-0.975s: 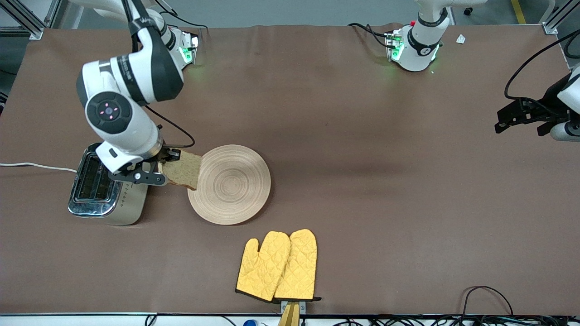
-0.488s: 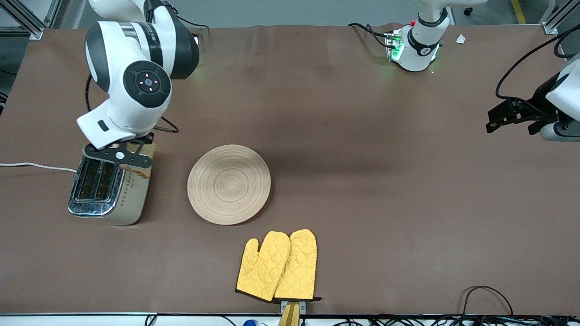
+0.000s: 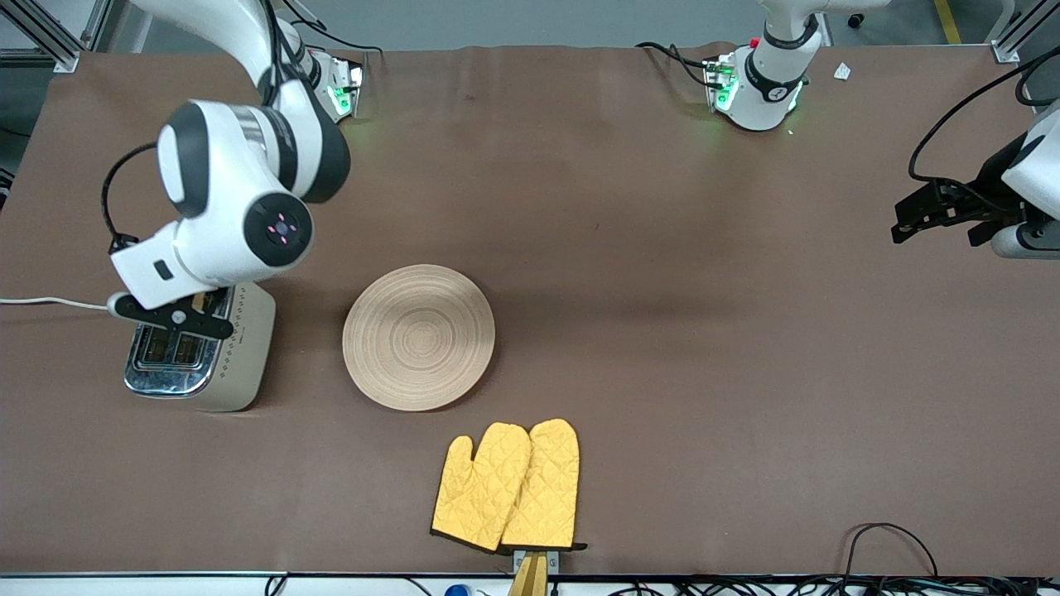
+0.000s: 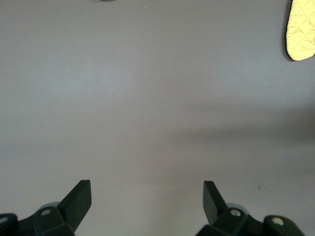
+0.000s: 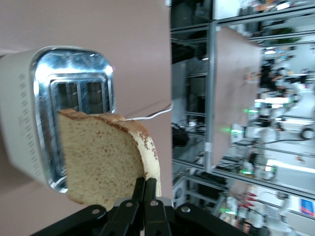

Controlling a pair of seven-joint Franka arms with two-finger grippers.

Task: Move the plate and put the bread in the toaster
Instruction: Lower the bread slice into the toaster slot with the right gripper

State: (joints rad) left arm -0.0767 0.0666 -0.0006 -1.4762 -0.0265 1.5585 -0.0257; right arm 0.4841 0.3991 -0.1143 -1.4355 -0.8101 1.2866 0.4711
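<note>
My right gripper [image 5: 144, 196] was clamped on the bread [image 5: 106, 160], fingers pressed together on its crust edge. The slice stood on edge above my fingertips, its flat speckled brown face broadside to my wrist camera, darker crust rounding the outer corner. It hung over the toaster [image 3: 199, 348], whose two long slots [image 5: 81, 96] ran lengthwise under the slice; the top was shiny chrome, the sides cream with a dotted diamond pattern, a white cord [image 3: 50, 303] trailing off. The plate [image 3: 419, 336], round, shallow, ringed with concentric grooves, lay flat beside the toaster toward the left arm's end. My left gripper [image 4: 146, 196] waited with fingers apart over bare brown cloth. Quilted yellow mitts [image 3: 507, 487] lay nearer the front camera.
</note>
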